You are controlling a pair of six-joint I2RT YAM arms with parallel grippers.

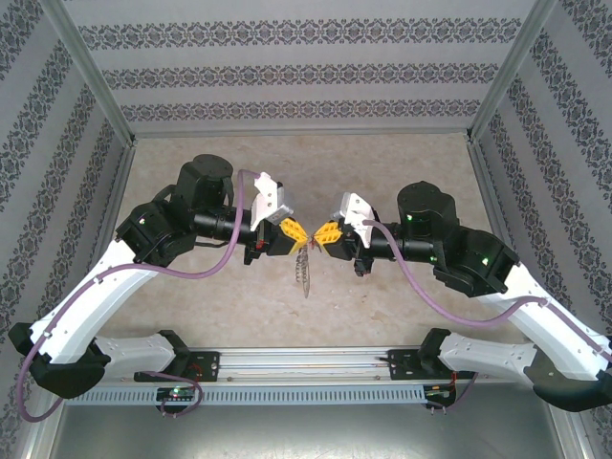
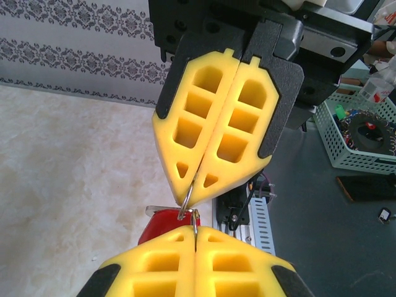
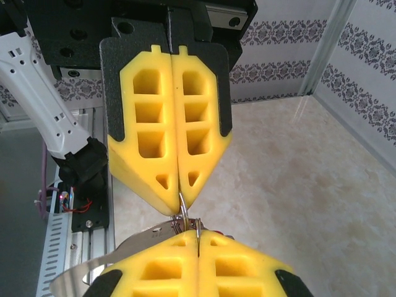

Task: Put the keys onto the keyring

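1. Red plastic marks the key [image 2: 159,228]. In the left wrist view its head sits just below the meeting fingertips, partly hidden behind my own yellow pads. A short grey metal piece shows at its upper edge.
2. The keyring [image 1: 306,270] appears in the top view as a narrow, pale grey oblong. It hangs from the spot where my two grippers meet and points toward the near edge of the table [image 1: 229,306]. I cannot tell whether its lower end touches the surface.
3. Thin metal rings [image 2: 186,195] bridge the small gap between the two sets of tips.
4. My left gripper [image 1: 298,232] has its fingers pressed together, with one wire ring caught in the seam at the very tips.
5. My right gripper [image 1: 325,235] has its fingers pressed together in the same way, pinching a ring at its point.
6. Both arms reach inward from the outer sides of the table with elbows bent and forearms roughly level.
7. The grippers face each other tip to tip over the middle of the table, just apart and joined only by the rings.
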